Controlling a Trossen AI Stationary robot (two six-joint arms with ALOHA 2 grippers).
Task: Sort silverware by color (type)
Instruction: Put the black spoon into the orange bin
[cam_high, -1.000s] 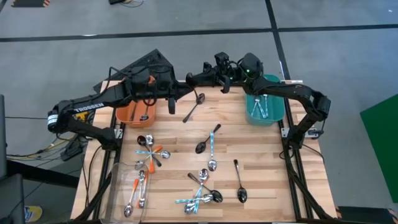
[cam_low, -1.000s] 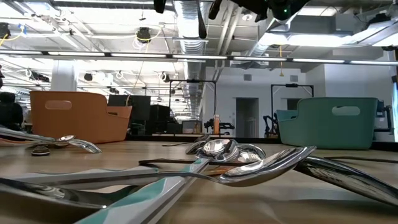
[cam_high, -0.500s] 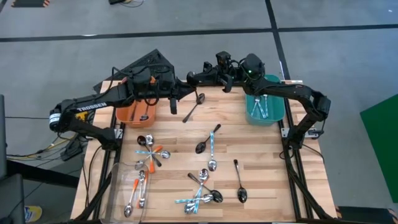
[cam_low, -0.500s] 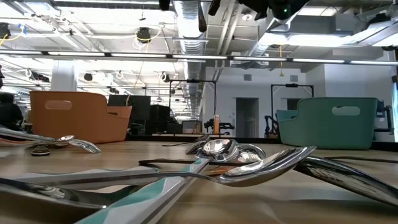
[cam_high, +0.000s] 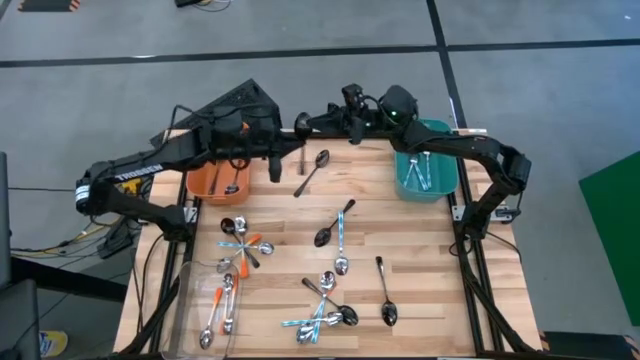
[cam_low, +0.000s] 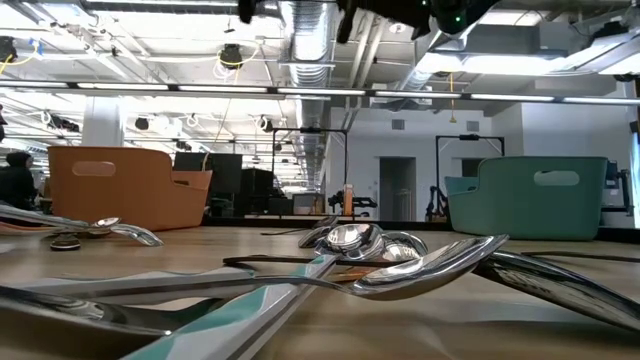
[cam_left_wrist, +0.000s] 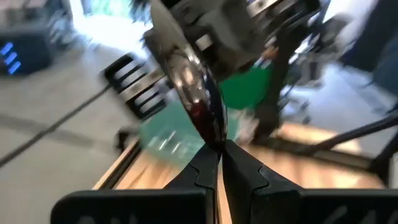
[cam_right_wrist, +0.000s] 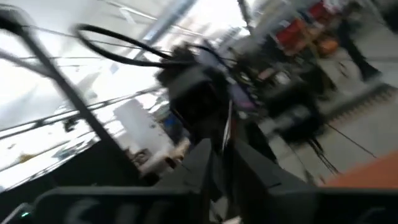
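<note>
At the tabletop's far edge, both grippers meet in mid-air: the left gripper pinches a dark shiny-bowled spoon; the right gripper's fingers cannot be judged. One gripper should release only once the other's hold is firm.

Pale wooden plank table, matt, grain running across the middle of the high view. Polished metal spoons scattered over its lower half, bowls mirror-bright, some handles light-blue or orange and seemingly plastic. Smooth matt plastic for the orange bin at centre left and the teal bin at centre right. Matt black casing on both arms. Glossy dark spoon, reflective as polished metal, pinched between the smooth black fingers of the left gripper at centre of the left wrist view.
</note>
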